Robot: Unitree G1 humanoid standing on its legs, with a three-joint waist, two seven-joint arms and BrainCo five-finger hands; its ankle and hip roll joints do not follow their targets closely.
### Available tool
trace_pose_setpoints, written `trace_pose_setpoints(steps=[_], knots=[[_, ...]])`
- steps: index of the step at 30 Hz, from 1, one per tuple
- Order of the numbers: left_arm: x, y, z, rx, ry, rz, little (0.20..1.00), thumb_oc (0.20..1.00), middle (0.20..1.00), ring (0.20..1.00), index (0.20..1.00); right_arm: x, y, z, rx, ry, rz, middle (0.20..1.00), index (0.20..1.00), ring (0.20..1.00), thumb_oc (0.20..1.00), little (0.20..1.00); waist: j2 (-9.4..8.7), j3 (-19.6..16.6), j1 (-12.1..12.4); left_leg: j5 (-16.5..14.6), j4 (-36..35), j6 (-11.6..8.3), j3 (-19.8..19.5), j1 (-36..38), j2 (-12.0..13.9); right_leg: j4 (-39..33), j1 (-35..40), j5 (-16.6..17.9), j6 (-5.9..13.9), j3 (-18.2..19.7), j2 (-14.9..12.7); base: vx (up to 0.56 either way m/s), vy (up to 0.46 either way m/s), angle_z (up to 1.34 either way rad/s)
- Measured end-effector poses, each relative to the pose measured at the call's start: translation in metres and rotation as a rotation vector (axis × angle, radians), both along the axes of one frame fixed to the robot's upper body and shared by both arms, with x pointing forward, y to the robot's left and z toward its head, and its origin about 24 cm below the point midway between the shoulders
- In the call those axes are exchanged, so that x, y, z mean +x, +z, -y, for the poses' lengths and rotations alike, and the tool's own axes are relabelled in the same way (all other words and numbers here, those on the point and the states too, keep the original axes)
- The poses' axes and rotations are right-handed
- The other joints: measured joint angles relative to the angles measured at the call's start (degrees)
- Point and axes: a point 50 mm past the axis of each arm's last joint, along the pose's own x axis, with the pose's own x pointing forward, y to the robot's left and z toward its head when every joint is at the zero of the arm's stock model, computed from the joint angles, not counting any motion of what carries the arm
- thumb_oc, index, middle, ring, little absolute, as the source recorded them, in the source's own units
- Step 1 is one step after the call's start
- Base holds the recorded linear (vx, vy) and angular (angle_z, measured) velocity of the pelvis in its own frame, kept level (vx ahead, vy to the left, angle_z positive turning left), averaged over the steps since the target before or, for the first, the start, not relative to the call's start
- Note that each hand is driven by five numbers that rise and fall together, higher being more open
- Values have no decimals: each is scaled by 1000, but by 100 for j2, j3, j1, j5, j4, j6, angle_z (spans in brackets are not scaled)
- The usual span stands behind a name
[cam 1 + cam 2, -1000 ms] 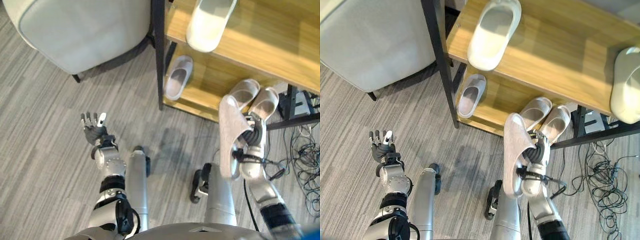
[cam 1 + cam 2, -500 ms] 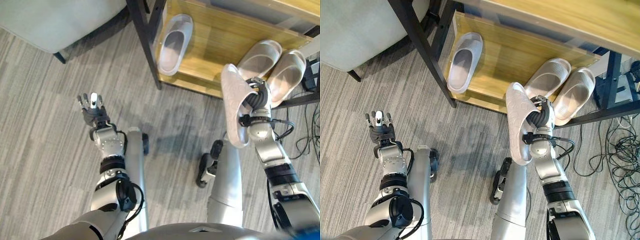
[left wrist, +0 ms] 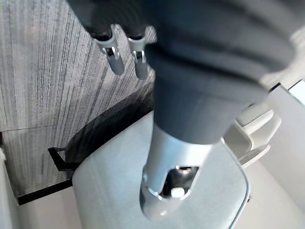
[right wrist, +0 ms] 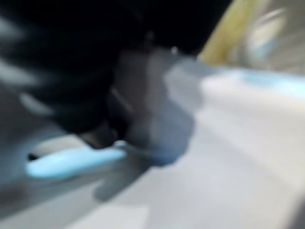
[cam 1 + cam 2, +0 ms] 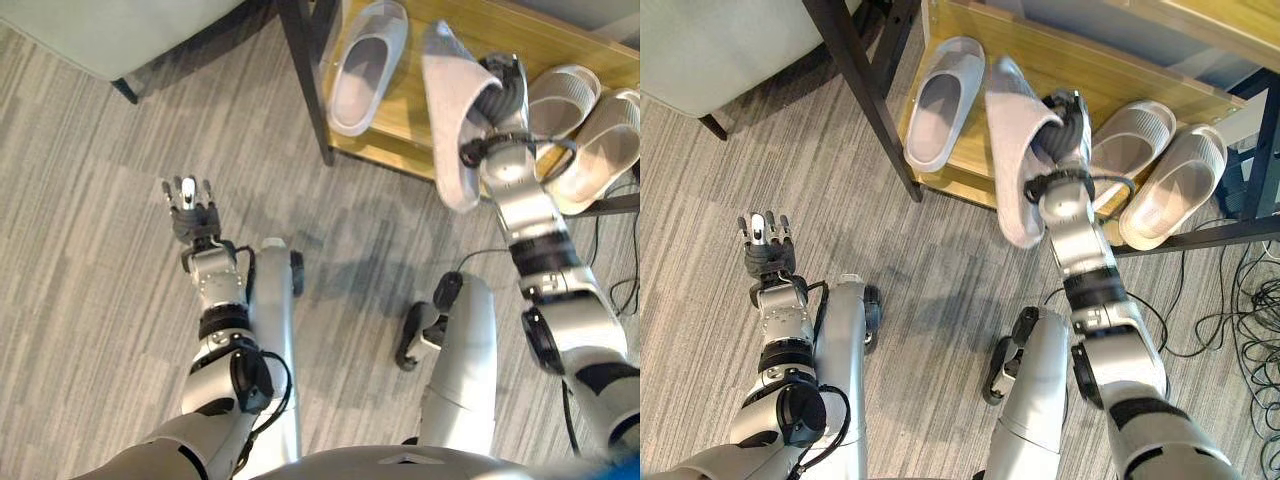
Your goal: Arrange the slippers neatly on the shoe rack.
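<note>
The right hand (image 5: 1060, 130) gripped a pale grey textured slipper (image 5: 1012, 150) on its edge over the wooden bottom shelf of the black-framed shoe rack (image 5: 970, 190), between a lone lavender-grey slipper (image 5: 943, 103) and a beige ribbed pair (image 5: 1150, 165). Placing it well meant turning it sole-down — parallel to the lone one, just beside it. The left hand (image 5: 188, 205) hung with relaxed, straight fingers over the grey floor.

right robot hand (image 5: 1065, 125) carried slipper (image 5: 1012, 150) over shoe rack (image 5: 970, 180).
</note>
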Motion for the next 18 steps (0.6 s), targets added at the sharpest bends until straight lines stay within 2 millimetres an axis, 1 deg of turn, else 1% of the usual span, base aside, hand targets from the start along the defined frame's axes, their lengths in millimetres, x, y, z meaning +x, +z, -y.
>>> trace_pose_setpoints(steps=[2, 5, 6, 8, 10, 12, 14, 16, 17, 18], knots=[[2, 2, 2, -2, -14, 8, 1000, 1000, 1000, 1000, 1000, 4, 4, 0, 0, -11, -38, 200, 200, 200, 200, 200, -68, 33, 26, 1, -16, 0, 40, 35, -14, 21, 7, -21, -26, 2, -78, 24, 13, 11], [2, -1, 4, -4, -31, 3, 1000, 1000, 1000, 1000, 1000, 14, -2, 1, -4, -35, -147, 200, 200, 200, 200, 200, -75, 37, 48, 1, -12, 1, 64, 40, -24, 22, 16, -28, -37, -4, -143, 31, 19, 4], [1, -5, 4, -4, -43, -4, 1000, 1000, 1000, 1000, 1000, 18, -7, 1, -41, -52, -194, 200, 200, 200, 200, 200, -76, 38, 52, -7, 19, 14, 75, 43, -22, 45, 17, -29, -36, 0, -163, 53, 22, 0], [3, -3, 5, -3, -53, 12, 1000, 1000, 1000, 1000, 1000, 21, -12, 0, -87, -76, -243, 200, 200, 200, 200, 200, -76, 43, 54, -15, 45, 29, 81, 43, -21, 69, 15, -33, -39, 2, -183, 64, 23, 0], [2, -9, 5, -9, -66, -2, 1000, 1000, 1000, 1000, 1000, 26, -17, 4, -178, -141, -325, 200, 200, 200, 200, 200, -78, 51, 76, -42, 139, 76, 97, 55, -10, 151, 11, -50, -55, 28, -221, 43, 20, 2], [1, -11, 3, -15, -70, -9, 1000, 1000, 1000, 1000, 1000, 27, -14, 8, -156, -159, -334, 200, 200, 200, 200, 200, -77, 65, 70, -46, 202, 79, 108, 44, -36, 238, 15, -113, -35, 58, -280, 34, 35, 8], [0, -12, 2, -8, -70, -6, 1000, 1000, 1000, 1000, 1000, 28, -11, 9, -238, -192, -351, 200, 200, 200, 200, 200, -70, 86, 65, -46, 225, 81, 126, 47, -50, 276, -4, -121, -36, 105, -291, 3, 30, 6], [-2, -17, -1, -4, -68, -22, 1000, 1000, 1000, 1000, 1000, 28, -7, 8, -281, -202, -345, 200, 200, 200, 200, 200, -73, 103, 66, -45, 233, 81, 152, 44, -54, 288, -22, -115, -17, 139, -302, 19, 34, 4], [-4, -21, -4, -3, -67, -36, 1000, 1000, 1000, 1000, 1000, 29, 0, 12, -392, -247, -341, 200, 200, 200, 200, 200, -99, 164, 57, -46, 238, 82, 164, 43, -54, 300, -30, -117, -13, 157, -307, 52, 1, 3], [-5, -22, -5, 3, -65, -38, 1000, 1000, 1000, 1000, 1000, 28, 1, 15, -391, -255, -338, 200, 200, 200, 200, 200, -114, 178, 60, -47, 241, 83, 170, 33, -55, 307, -35, -122, -14, 157, -315, 70, -12, 4]])
